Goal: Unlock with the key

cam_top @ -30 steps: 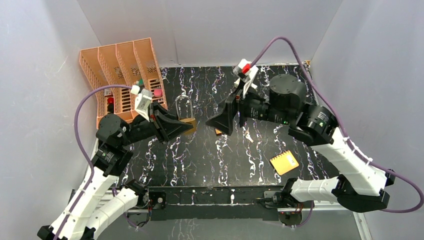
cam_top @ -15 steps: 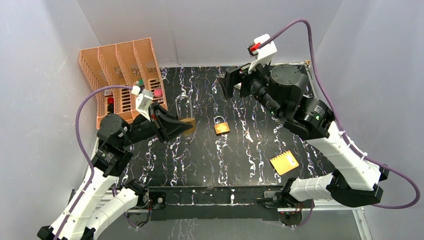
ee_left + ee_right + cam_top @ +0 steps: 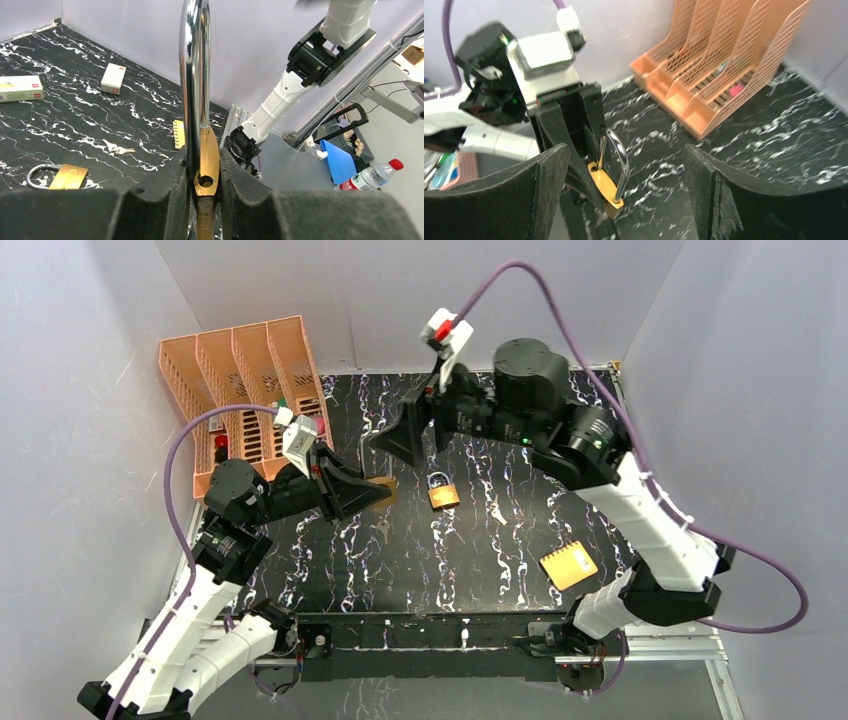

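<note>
My left gripper (image 3: 365,492) is shut on the brass body of a large padlock (image 3: 206,165), whose steel shackle (image 3: 195,75) points up. One shackle hole in the body shows empty. The key (image 3: 383,530), a tiny silver bunch, lies on the black marble table right of the small padlock; the left wrist view shows the key (image 3: 117,148) on the table too. My right gripper (image 3: 415,435) hovers open just behind the held padlock, facing it. In its wrist view, the padlock (image 3: 606,187) sits between the wide-apart fingers of the right gripper (image 3: 625,150), untouched.
A small brass padlock (image 3: 443,493) lies mid-table, left of the key. An orange notepad (image 3: 568,565) lies front right. The orange file organizer (image 3: 245,390) stands at the back left corner. Two white boxes (image 3: 113,78) lie at the far side in the left wrist view.
My right arm swung from over the small padlock up to the back, then left to hover by the held padlock, uncovering the small padlock. The left gripper shifted slightly right, keeping its grip.
</note>
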`<action>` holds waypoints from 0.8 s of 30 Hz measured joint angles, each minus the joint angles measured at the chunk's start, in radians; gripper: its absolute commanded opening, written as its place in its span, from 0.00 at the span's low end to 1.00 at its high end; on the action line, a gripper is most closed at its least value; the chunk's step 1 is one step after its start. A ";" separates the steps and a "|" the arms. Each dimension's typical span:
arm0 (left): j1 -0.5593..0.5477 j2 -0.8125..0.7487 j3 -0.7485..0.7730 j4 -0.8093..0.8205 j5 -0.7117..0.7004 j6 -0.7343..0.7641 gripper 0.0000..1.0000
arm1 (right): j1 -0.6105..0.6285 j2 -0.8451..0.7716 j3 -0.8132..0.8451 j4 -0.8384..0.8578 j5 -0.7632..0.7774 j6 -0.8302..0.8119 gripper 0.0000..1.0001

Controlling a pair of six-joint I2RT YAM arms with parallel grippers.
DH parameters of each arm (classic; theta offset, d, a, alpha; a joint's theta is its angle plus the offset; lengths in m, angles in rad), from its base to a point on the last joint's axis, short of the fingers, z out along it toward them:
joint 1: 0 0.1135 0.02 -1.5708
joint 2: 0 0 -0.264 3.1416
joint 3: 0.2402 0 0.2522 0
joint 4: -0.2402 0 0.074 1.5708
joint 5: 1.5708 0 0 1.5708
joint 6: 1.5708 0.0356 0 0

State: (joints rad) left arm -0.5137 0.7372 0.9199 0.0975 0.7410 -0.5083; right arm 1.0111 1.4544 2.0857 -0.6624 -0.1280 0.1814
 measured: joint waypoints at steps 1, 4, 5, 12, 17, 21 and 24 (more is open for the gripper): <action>0.000 0.001 0.001 0.007 0.005 -0.002 0.00 | 0.000 0.016 0.000 -0.013 -0.025 0.005 0.84; 0.000 0.003 0.004 0.021 0.013 -0.007 0.00 | 0.000 0.055 -0.005 -0.050 -0.079 0.022 0.71; 0.000 0.004 0.006 0.026 0.016 -0.008 0.00 | 0.000 0.066 -0.006 -0.056 -0.092 0.026 0.66; 0.000 0.012 0.008 0.033 0.016 -0.009 0.00 | 0.000 0.085 -0.043 -0.059 -0.120 0.083 0.00; 0.000 0.028 0.008 0.011 0.000 -0.019 0.00 | 0.003 0.061 -0.106 -0.027 -0.061 0.111 0.00; -0.001 0.041 0.008 -0.006 -0.027 -0.004 0.00 | 0.016 0.037 -0.152 -0.019 0.059 0.161 0.00; -0.003 0.050 0.008 -0.008 -0.064 0.009 0.00 | 0.024 0.038 -0.153 -0.031 0.151 0.201 0.00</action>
State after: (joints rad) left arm -0.5167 0.7868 0.9283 0.0891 0.6773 -0.4992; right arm 1.0351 1.4921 1.9331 -0.6933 0.0227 0.3820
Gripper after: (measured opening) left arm 0.197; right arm 0.140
